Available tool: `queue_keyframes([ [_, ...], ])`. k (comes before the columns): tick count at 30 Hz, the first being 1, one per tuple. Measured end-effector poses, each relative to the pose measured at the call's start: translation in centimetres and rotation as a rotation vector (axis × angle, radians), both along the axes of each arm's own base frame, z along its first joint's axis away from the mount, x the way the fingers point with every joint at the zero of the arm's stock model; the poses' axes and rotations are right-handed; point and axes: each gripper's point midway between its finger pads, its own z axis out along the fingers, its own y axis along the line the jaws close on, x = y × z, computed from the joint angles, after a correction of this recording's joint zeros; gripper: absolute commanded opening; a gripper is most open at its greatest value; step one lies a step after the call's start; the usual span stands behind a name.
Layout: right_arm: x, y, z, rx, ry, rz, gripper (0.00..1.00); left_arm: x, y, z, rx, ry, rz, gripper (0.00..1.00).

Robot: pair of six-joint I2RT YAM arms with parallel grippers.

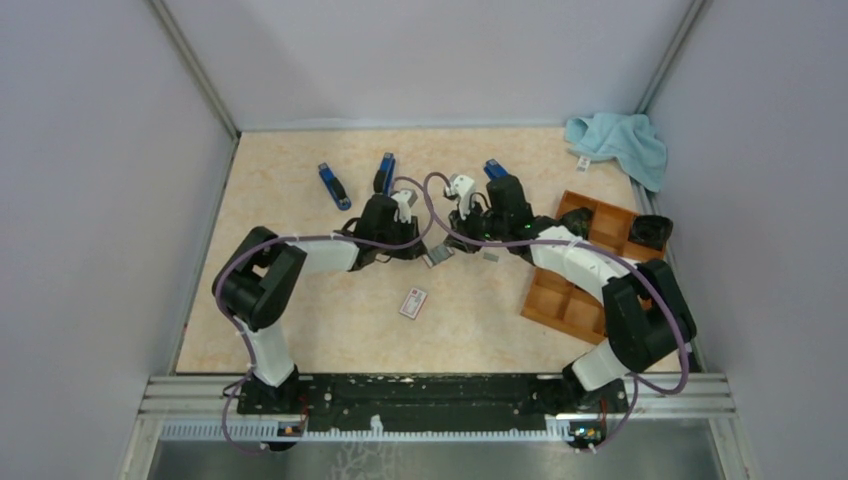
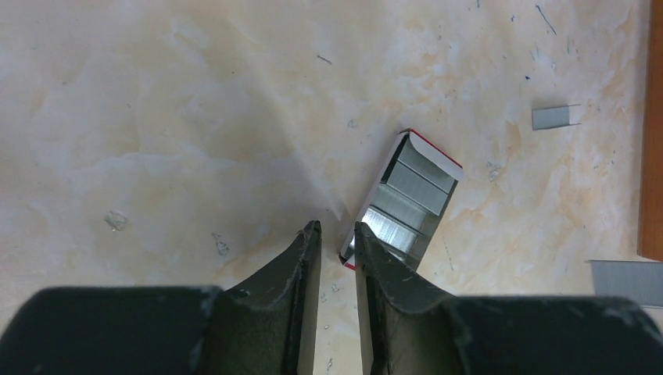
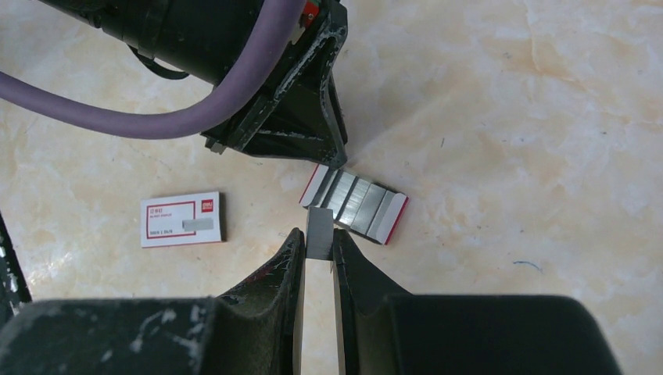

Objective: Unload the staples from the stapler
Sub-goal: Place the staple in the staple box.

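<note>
Three blue staplers lie at the back of the table in the top view: one (image 1: 334, 185) free, one (image 1: 385, 172) behind my left arm, and one (image 1: 495, 168) behind my right arm. My right gripper (image 3: 317, 234) is shut on a short silvery staple strip (image 3: 319, 221), just above an open red-edged tray of staple strips (image 3: 356, 205). My left gripper (image 2: 338, 228) is empty with a narrow gap between its fingers, and its tips are right beside the same tray (image 2: 410, 195). Loose strips lie nearby (image 2: 553, 117), (image 2: 625, 280).
A small white box with a red label (image 3: 181, 219) lies in front of the grippers (image 1: 413, 302). An orange compartment tray (image 1: 575, 290) stands at the right under my right arm. A teal cloth (image 1: 620, 140) lies in the back right corner.
</note>
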Motion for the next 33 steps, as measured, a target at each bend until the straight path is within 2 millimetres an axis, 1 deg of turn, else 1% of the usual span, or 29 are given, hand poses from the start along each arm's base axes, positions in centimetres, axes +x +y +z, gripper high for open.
queue_keyframes([
  [3,0.1,0.4,-0.4,-0.008,-0.011,-0.002,0.10,-0.3,-0.3,0.0,-0.012,0.010,-0.018,0.28],
  [11,0.6,0.3,-2.0,-0.053,-0.021,-0.018,0.10,-1.0,-0.5,-0.1,-0.044,0.008,-0.035,0.29],
  [13,0.6,0.4,-2.3,-0.067,-0.029,-0.015,0.10,-1.4,0.4,-0.1,-0.047,-0.005,-0.008,0.30],
  [15,0.5,0.6,-2.4,-0.078,-0.045,-0.007,0.10,-2.0,1.8,0.1,-0.041,-0.017,0.032,0.31],
  [17,0.5,0.9,-2.5,-0.086,-0.060,0.000,0.10,-2.5,3.8,0.9,-0.038,-0.047,0.088,0.34],
  [18,0.5,1.1,-2.4,-0.087,-0.068,0.002,0.10,-2.7,4.4,1.5,-0.045,-0.070,0.107,0.36],
  [20,0.5,1.4,-2.4,-0.091,-0.086,0.008,0.10,-3.1,5.6,3.5,-0.075,-0.137,0.141,0.41],
  [22,0.4,1.8,-2.4,-0.095,-0.096,0.012,0.10,-3.4,6.3,5.7,-0.115,-0.214,0.162,0.43],
  [24,0.2,2.1,-2.7,-0.101,-0.096,0.021,0.10,-3.6,6.6,7.3,-0.146,-0.267,0.172,0.44],
  [26,0.0,2.4,-3.1,-0.107,-0.091,0.027,0.10,-3.8,6.8,8.4,-0.166,-0.294,0.172,0.43],
  [29,-0.2,2.6,-3.2,-0.108,-0.085,0.028,0.10,-4.2,6.9,8.8,-0.180,-0.302,0.170,0.44],
  [33,-0.8,3.4,-3.4,-0.113,-0.099,0.039,0.10,-6.3,7.6,8.0,-0.216,-0.276,0.174,0.45],
])
